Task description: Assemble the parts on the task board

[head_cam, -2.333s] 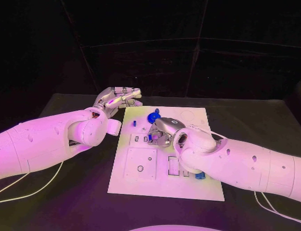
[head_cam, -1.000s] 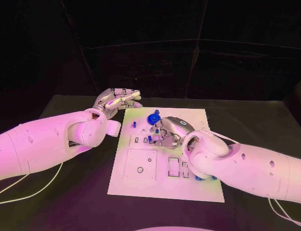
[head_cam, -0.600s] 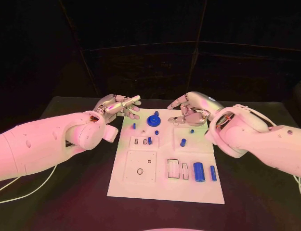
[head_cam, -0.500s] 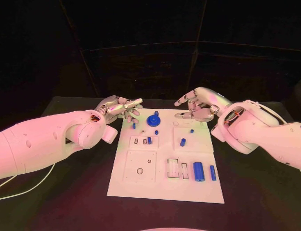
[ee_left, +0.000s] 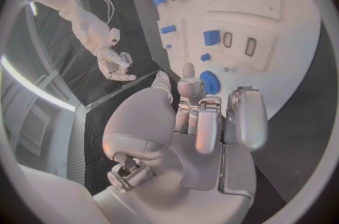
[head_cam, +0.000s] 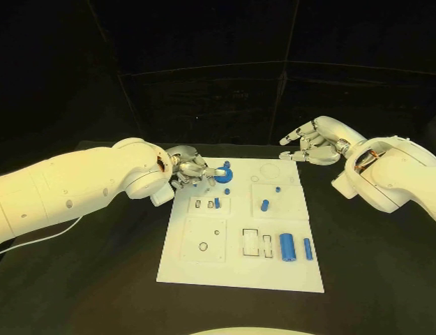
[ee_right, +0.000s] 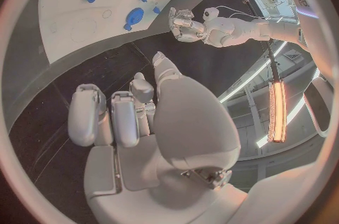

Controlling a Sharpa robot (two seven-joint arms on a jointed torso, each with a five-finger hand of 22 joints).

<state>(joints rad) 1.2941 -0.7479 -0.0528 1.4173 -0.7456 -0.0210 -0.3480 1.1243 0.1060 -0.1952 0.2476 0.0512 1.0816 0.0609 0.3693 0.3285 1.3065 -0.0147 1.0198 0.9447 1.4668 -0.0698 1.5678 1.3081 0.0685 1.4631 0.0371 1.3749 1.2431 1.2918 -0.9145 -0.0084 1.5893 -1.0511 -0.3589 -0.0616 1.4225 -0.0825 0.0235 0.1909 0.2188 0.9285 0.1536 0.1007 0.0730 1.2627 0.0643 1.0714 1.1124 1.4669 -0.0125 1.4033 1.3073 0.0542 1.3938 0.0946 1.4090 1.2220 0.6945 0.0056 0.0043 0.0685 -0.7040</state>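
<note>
Up and away goes the right hand (head_cam: 318,144): a couple of seconds ago it was pressed down low over the middle of the task board (head_cam: 203,269), and now it hangs off the board's far right corner, fingers loosely spread, gripping nothing. Its withdrawal uncovers parts it was hiding: two blue cylinders (head_cam: 287,246) lying side by side near the board's right edge, and a small blue peg (head_cam: 264,205) up in the middle. Meanwhile the left hand (head_cam: 190,167) has swung in from beyond the far left corner and now sits over the board's far left part, fingers curled in, tips just beside the round blue gear (head_cam: 224,174). Whether it actually touches the gear, I cannot tell; the left wrist view shows the fingers (ee_left: 206,122) bunched together above the gear (ee_left: 209,82) with nothing clasped between them.

Moving outward from the left hand: a short blue part (head_cam: 215,203) stands in the small slotted block just nearer than the gear, with another tiny blue piece (head_cam: 196,205) beside it. Nearer still lies the plain square plate with two holes, then the two empty rectangular pockets (head_cam: 250,241) beside the cylinders.

Room to move: the board's near half lies uncovered, and black table (head_cam: 97,279) shows on both long sides. Both forearms are off the board's middle, the right arm well apart from its right edge.
</note>
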